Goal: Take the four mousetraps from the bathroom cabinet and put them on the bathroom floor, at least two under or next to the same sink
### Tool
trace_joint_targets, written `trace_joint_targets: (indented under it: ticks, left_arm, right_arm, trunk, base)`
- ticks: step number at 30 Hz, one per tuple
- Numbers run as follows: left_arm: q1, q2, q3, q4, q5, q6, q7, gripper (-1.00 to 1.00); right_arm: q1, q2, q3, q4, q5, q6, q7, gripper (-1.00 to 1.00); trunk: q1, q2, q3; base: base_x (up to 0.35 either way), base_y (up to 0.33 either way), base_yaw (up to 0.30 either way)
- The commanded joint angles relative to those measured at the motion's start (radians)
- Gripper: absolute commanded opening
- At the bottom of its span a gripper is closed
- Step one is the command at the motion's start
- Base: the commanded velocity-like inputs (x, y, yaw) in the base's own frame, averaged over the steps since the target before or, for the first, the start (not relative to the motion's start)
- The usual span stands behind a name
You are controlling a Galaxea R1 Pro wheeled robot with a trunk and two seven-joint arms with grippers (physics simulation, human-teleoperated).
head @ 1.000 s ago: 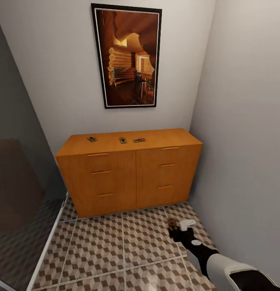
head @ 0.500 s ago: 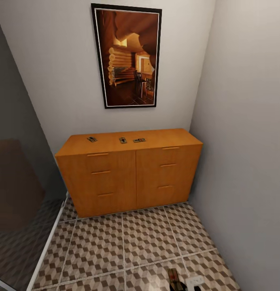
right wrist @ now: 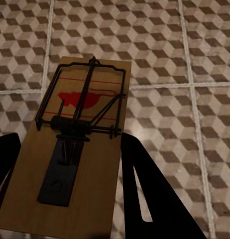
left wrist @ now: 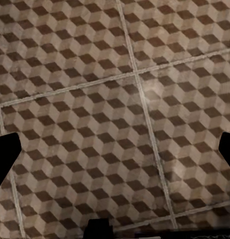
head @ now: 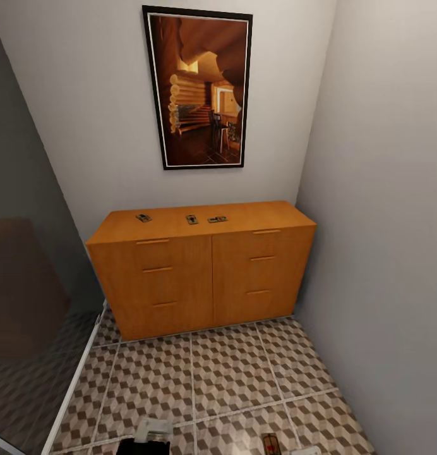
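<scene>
Tan wooden mousetrap (right wrist: 77,149) clamped between right gripper (right wrist: 65,164) fingers, long axis along them, above bathroom floor (right wrist: 194,59); three traps on cabinet (head: 199,265) ahead; left gripper (left wrist: 115,149) spread, empty.

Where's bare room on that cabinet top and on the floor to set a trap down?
The cabinet top is bare at its right end, toward the side wall. Three mousetraps crowd its left and middle. The floor tiles in front of the drawers are bare up to the right gripper holding one.
</scene>
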Motion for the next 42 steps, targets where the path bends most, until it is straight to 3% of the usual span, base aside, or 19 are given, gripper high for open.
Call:
trace_joint_targets:
  ticks: [1, 7, 18, 42]
  left_arm:
    - [-0.002, -0.006, -0.002, -0.019, 0.001, 0.013, 0.006, 1.0]
    - [-0.003, -0.019, -0.003, -0.072, -0.001, 0.008, 0.006, 1.0]
    - [-0.004, -0.019, -0.005, -0.167, 0.002, -0.003, -0.001, 1.0]
    - [-0.004, -0.018, -0.006, -0.16, 0.002, -0.001, -0.002, 1.0]
  right_arm:
    - [-0.001, 0.0, 0.005, 0.001, -0.003, -0.002, 0.002, -1.0]
    - [0.0, -0.005, 0.003, 0.0, -0.003, 0.0, -0.003, -1.0]
    - [0.0, -0.006, 0.003, 0.0, -0.002, 0.001, -0.004, -1.0]
    - [0.0, -0.006, 0.003, 0.0, -0.002, 0.001, -0.003, -1.0]
  trunk:
    - [0.0, -0.001, -0.001]
    - [0.0, -0.001, -0.001]
    - [0.0, -0.001, -0.001]
    - [0.0, -0.001, -0.001]
  base:
    - [0.0, 0.0, 0.0]
    - [0.0, 0.0, 0.0]
    - [0.0, 0.0, 0.0]
    - [0.0, 0.0, 0.0]
